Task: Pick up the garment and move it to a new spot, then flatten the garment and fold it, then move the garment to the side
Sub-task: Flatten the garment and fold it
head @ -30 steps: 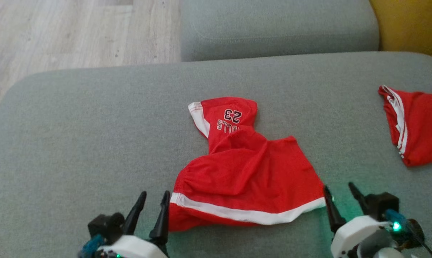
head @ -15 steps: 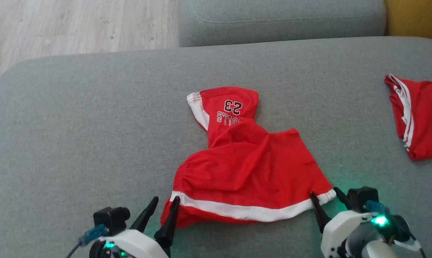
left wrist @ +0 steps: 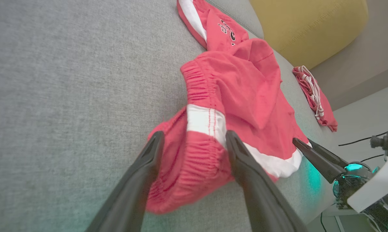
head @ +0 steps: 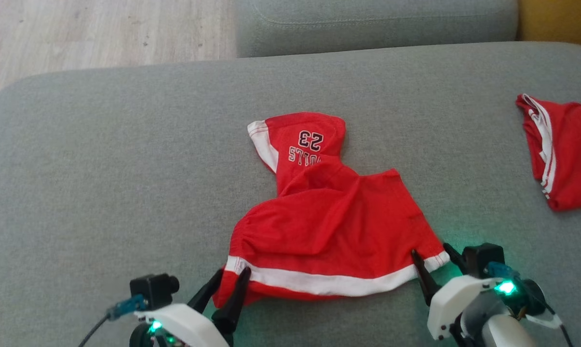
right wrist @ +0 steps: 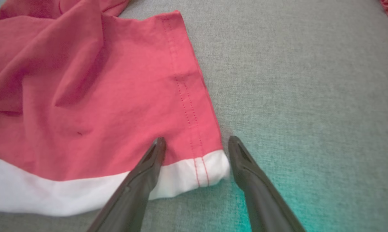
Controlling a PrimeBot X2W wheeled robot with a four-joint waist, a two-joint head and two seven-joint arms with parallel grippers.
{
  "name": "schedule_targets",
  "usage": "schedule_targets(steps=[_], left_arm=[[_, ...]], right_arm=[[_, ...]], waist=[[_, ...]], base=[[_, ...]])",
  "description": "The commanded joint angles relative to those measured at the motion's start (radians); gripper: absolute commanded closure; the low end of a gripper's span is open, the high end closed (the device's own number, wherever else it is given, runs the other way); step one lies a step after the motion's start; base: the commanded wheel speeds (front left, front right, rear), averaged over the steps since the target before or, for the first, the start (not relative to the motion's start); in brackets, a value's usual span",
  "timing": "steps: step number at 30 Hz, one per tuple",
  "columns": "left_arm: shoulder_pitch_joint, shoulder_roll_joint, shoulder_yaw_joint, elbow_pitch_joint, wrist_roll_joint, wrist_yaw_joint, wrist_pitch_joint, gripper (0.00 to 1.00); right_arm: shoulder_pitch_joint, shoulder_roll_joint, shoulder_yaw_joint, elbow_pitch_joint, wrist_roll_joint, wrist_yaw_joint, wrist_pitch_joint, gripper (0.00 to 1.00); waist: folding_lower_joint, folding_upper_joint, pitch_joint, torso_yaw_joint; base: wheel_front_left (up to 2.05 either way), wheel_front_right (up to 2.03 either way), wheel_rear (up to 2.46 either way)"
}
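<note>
One red garment (head: 333, 226), white-banded and printed with the number 23, lies crumpled near the middle of the grey sofa cushion (head: 102, 168).

Two claws, both released:
- Left claw (head: 232, 272): jaws spread astride the garment's near left corner, with bunched cloth between the fingers.
- Right claw (head: 430, 250): jaws spread astride the near right corner, one finger over the white band, the other over bare cushion.

One second red garment (head: 562, 149) lies well apart at the right. Wooden floor (head: 102, 29) shows beyond the cushion.
</note>
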Motion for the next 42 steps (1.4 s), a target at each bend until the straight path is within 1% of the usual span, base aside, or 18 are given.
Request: schedule_targets(steps=[1, 6, 7, 8, 9, 10, 11, 12, 16, 19, 22, 25, 26, 31, 34, 39, 42], left_arm=[[-0.060, 0.014, 0.021, -0.022, -0.007, -0.006, -0.002, 0.00], [-0.090, 0.025, -0.004, 0.005, -0.038, -0.006, -0.002, 0.00], [-0.095, 0.026, -0.008, 0.010, -0.047, -0.006, -0.003, 0.02], [-0.100, 0.030, -0.015, 0.014, -0.052, -0.006, -0.001, 0.18], [-0.105, 0.035, -0.022, 0.019, -0.055, -0.006, 0.000, 0.51], [-0.111, 0.040, -0.033, 0.025, -0.062, -0.006, 0.000, 0.78], [-0.113, 0.043, -0.038, 0.027, -0.067, -0.006, -0.001, 0.88], [-0.113, 0.046, -0.042, 0.028, -0.070, -0.006, -0.002, 1.00], [-0.107, 0.065, -0.061, 0.020, -0.081, -0.006, -0.011, 1.00], [-0.094, 0.082, -0.065, -0.032, -0.094, -0.006, -0.025, 1.00], [-0.075, 0.091, -0.068, -0.122, -0.130, -0.006, -0.021, 1.00], [-0.054, 0.105, -0.076, -0.261, -0.190, -0.006, 0.002, 1.00], [-0.054, 0.105, -0.076, -0.261, -0.190, -0.006, 0.002, 1.00], [-0.037, 0.130, -0.065, -0.518, -0.282, -0.006, 0.030, 1.00], [-0.044, 0.135, -0.054, -0.659, -0.322, -0.002, 0.050, 1.00], [-0.102, 0.141, -0.043, -0.849, -0.361, 0.033, 0.107, 1.00], [-0.164, 0.140, -0.030, -0.931, -0.371, 0.065, 0.145, 1.00]], right_arm=[[-0.036, -0.010, 0.030, -0.010, 0.005, -0.001, -0.004, 0.00], [-0.052, -0.010, 0.061, 0.013, 0.018, -0.001, -0.001, 0.00], [-0.055, -0.010, 0.067, 0.019, 0.022, -0.001, 0.001, 0.00], [-0.059, -0.011, 0.072, 0.026, 0.028, -0.001, 0.005, 0.00], [-0.063, -0.011, 0.077, 0.032, 0.034, -0.001, 0.006, 0.10], [-0.070, -0.011, 0.083, 0.045, 0.048, -0.001, 0.007, 0.57], [-0.073, -0.011, 0.087, 0.051, 0.057, -0.001, 0.006, 0.69], [-0.076, -0.010, 0.091, 0.055, 0.070, -0.001, 0.002, 1.00], [-0.077, -0.011, 0.096, 0.068, 0.120, -0.001, -0.012, 1.00], [-0.072, -0.017, 0.084, 0.033, 0.198, -0.001, -0.028, 1.00], [-0.061, -0.025, 0.063, -0.044, 0.289, -0.001, -0.023, 1.00], [-0.041, -0.042, 0.036, -0.173, 0.408, -0.001, 0.015, 1.00], [-0.041, -0.042, 0.036, -0.173, 0.408, -0.001, 0.015, 1.00], [0.007, -0.072, -0.042, -0.463, 0.606, -0.001, 0.128, 1.00], [0.034, -0.075, -0.104, -0.646, 0.695, -0.001, 0.208, 1.00], [0.048, -0.053, -0.201, -0.926, 0.790, -0.001, 0.338, 1.00], [0.023, -0.031, -0.255, -1.061, 0.823, -0.001, 0.416, 1.00]], waist=[[-0.0001, 0.0000, 0.001, -0.003], [-0.0001, 0.0000, 0.004, -0.012], [-0.0001, 0.0000, 0.004, -0.014], [-0.0001, 0.0000, 0.004, -0.015], [-0.0001, 0.0000, 0.005, -0.016], [-0.0001, 0.0000, 0.003, -0.017], [-0.0001, 0.0000, 0.001, -0.018], [-0.0001, 0.0000, -0.002, -0.018], [-0.0001, 0.0000, -0.024, -0.016], [-0.0001, 0.0000, -0.044, -0.015], [-0.0001, 0.0000, -0.060, -0.017], [-0.0001, 0.0000, -0.073, -0.022], [-0.0001, 0.0000, -0.073, -0.022], [-0.0001, 0.0000, -0.083, -0.037], [-0.0001, 0.0000, -0.084, -0.047], [-0.0001, 0.0000, -0.081, -0.067], [-0.0001, 0.0000, -0.068, -0.081]], base=[[0.00, 0.00, 0.00], [0.00, 0.00, 0.00], [0.00, 0.00, 0.00], [0.00, 0.00, 0.00], [0.00, 0.00, 0.00], [0.00, 0.00, 0.00], [0.00, 0.00, 0.00], [0.00, 0.00, 0.00], [0.00, 0.00, 0.00], [0.00, 0.00, 0.00], [0.00, 0.00, 0.00], [0.00, 0.00, 0.00], [0.00, 0.00, 0.00], [0.00, 0.00, 0.00], [0.00, 0.00, 0.00], [0.00, 0.00, 0.00], [0.00, 0.00, 0.00]])
